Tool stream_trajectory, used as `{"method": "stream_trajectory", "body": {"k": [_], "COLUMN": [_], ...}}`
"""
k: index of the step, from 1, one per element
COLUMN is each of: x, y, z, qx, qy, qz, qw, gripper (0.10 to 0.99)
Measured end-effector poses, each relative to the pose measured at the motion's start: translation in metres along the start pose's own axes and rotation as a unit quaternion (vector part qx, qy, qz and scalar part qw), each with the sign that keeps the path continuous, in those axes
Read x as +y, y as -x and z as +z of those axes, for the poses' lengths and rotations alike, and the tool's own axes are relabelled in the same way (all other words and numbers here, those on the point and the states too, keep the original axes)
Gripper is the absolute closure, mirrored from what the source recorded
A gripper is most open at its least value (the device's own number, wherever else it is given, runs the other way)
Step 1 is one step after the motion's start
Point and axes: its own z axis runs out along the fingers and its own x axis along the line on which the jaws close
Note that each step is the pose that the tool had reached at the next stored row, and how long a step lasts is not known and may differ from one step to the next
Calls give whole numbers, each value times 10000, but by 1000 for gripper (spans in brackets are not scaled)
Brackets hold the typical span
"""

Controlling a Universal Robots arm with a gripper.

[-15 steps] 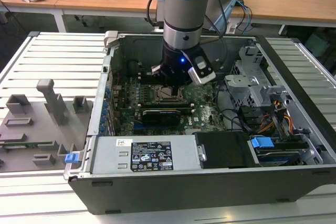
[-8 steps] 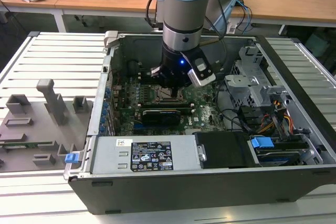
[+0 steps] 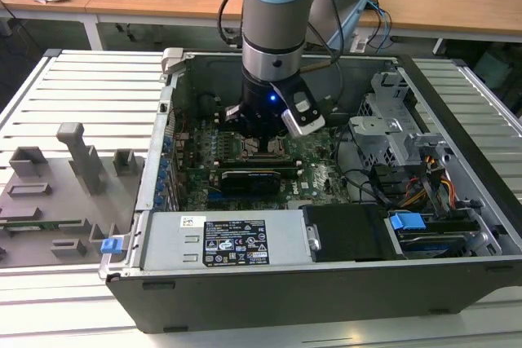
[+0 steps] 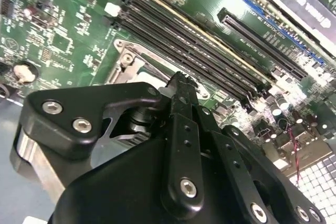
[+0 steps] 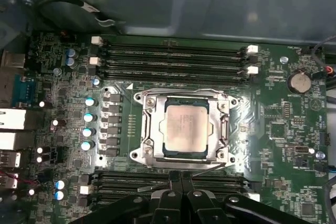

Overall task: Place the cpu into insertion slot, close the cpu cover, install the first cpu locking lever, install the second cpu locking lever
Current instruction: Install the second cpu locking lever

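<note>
In the first wrist view the cpu (image 5: 184, 129) lies flat in its socket, its silver-grey top showing through the window of the cpu cover (image 5: 151, 129). The cover is folded down around it. One thin wire locking lever (image 5: 184, 89) runs along the socket's far side. Another (image 5: 210, 167) runs along the side nearest my gripper (image 5: 181, 176). My two black fingers are pressed together, and their tips sit at that near edge of the socket. The second wrist view has the gripper (image 4: 180, 80) over the socket corner. In the exterior view the gripper (image 3: 263, 143) is lowered into the open computer case (image 3: 171, 79).
Black memory slots (image 5: 173, 56) flank the socket on two sides. A black expansion card (image 3: 249, 178) and the power supply (image 3: 220, 242) lie toward the exterior view's front. A drive cage (image 3: 391, 132) and cables (image 3: 432, 185) are at its right. A grey fixture plate (image 3: 57, 193) lies at its left.
</note>
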Motion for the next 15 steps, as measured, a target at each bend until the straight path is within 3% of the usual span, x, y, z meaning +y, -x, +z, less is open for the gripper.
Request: {"method": "stream_trajectory", "body": {"k": [4, 6, 11, 15], "x": [-10, -20, -49, -56], "y": [-86, -132, -187, -237], "z": [114, 132, 156, 194], "qx": [2, -1, 5, 8], "qy": [25, 112, 171, 251], "qz": [-31, -37, -104, -159], "qw": [10000, 9999, 9998, 9996], "gripper": [980, 980, 980, 980]}}
